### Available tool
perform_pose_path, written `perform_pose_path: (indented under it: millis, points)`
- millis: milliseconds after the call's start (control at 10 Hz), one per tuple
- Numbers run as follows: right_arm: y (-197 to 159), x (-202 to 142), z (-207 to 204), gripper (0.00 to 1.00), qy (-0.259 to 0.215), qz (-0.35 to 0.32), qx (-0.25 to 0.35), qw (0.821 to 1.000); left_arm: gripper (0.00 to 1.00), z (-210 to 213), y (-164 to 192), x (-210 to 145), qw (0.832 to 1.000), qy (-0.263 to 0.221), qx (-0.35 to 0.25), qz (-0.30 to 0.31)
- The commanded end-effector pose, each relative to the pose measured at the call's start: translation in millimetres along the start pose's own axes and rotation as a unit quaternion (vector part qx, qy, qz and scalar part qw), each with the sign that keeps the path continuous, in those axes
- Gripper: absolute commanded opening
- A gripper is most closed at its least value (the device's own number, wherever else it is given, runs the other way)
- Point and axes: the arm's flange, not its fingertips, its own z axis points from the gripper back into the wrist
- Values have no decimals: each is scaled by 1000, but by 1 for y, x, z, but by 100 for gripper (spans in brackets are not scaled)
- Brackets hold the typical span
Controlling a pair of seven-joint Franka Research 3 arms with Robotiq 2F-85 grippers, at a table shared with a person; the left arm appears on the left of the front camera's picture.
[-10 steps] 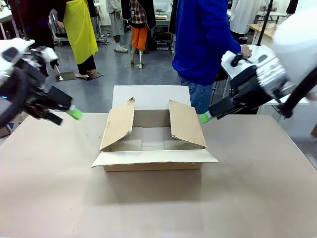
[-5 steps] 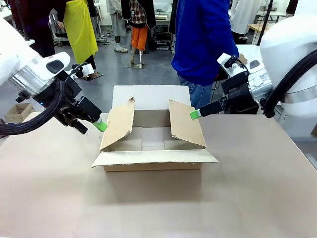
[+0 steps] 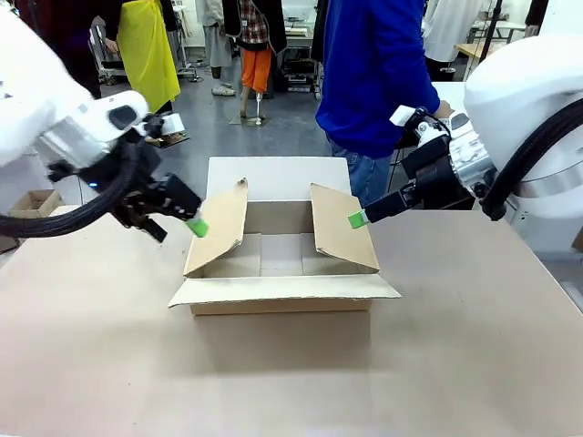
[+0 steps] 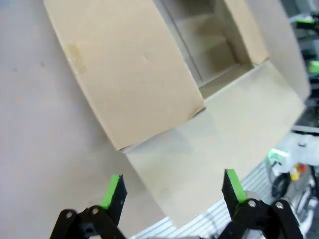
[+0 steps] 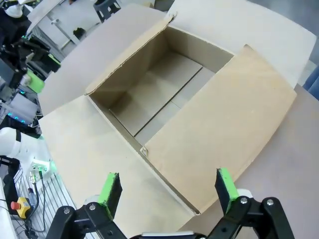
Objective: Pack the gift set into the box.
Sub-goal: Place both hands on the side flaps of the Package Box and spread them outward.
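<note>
- Person in a blue top (image 3: 373, 73) stands at the table's (image 3: 455, 364) far edge, just behind the box (image 3: 282, 259); small carton (image 3: 36, 202) on the floor at far left.
- 2 raised end flaps stand between each gripper and the box's inside.
- Since 1 second ago, the left gripper (image 3: 196, 228) has swung in beside the left flap and the right gripper (image 3: 356, 218) has edged to the right flap; the box has not moved.
- Box sits mid-table, mouth up, long axis left-right; near and far flaps are splayed flat.
- Wrist views: the fingers of both the left (image 4: 173, 188) and right (image 5: 167, 191) grippers are spread wide, holding nothing.
</note>
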Motion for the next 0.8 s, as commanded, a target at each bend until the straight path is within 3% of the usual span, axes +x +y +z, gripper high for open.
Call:
perform_pose_path:
  millis: [0,400,700]
  points:
    - [2,2,5,100,5,-7,0,1000,100,-15,-40,41,996,59,57,40]
    - [2,2,5,100,5,-7,0,1000,100,-52,-76,89,967,91,186,150]
    - [2,2,5,100,5,-7,0,1000,100,-79,-76,111,947,43,233,216]
